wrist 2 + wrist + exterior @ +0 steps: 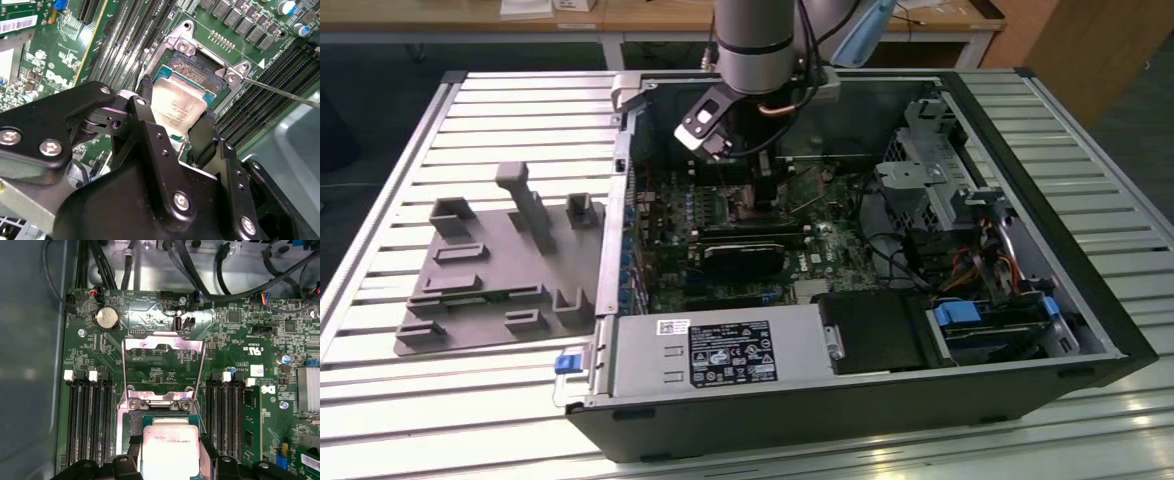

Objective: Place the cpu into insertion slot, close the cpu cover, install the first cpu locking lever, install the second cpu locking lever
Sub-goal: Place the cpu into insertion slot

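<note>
- Jaws are gripping the cpu (180,102) by two opposite edges, one jaw on each side, with its metal top facing the camera in both wrist views.
- The cpu is hanging just over the socket (196,75) and partly covering it; whether it is touching the socket is not clear.
- The cover (161,344) is standing swung open beyond the socket, leaving the way down free.
- A thin lever (280,92) is sticking out beside the socket, apart from the jaws.
- By my judgement, the chip is needing to go down flat and square to the socket, corners matched and without sideways sliding, since the contacts underneath are probably delicate. Releasing is making sense only once it is lying flush.
- Memory slots (90,425) are flanking the socket, near the jaws.
- In the exterior view the arm (754,45) is reaching down into the open case (1067,300), which is lying on the slatted surface (520,110).
</note>
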`<state>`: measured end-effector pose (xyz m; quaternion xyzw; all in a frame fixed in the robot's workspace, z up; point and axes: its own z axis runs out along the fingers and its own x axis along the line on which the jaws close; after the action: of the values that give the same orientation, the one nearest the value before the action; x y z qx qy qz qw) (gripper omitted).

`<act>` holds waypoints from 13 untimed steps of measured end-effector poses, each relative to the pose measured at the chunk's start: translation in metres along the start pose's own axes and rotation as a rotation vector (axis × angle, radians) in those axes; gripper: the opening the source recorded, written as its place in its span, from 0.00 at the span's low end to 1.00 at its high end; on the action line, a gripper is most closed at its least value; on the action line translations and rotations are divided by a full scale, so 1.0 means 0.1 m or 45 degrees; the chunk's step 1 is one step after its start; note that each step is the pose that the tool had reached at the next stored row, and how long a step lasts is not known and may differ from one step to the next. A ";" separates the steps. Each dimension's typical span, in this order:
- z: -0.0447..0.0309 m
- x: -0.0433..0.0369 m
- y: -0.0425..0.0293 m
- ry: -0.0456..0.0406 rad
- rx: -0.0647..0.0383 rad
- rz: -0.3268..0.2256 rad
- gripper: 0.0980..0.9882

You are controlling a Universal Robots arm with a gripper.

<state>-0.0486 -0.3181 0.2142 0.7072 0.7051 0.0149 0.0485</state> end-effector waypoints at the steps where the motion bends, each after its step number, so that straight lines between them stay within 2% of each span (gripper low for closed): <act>1: 0.011 0.003 -0.003 0.000 0.000 0.001 0.49; 13: 0.138 0.027 -0.041 -0.002 0.001 0.018 0.49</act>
<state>-0.0514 -0.3161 0.2000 0.7123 0.7001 0.0145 0.0486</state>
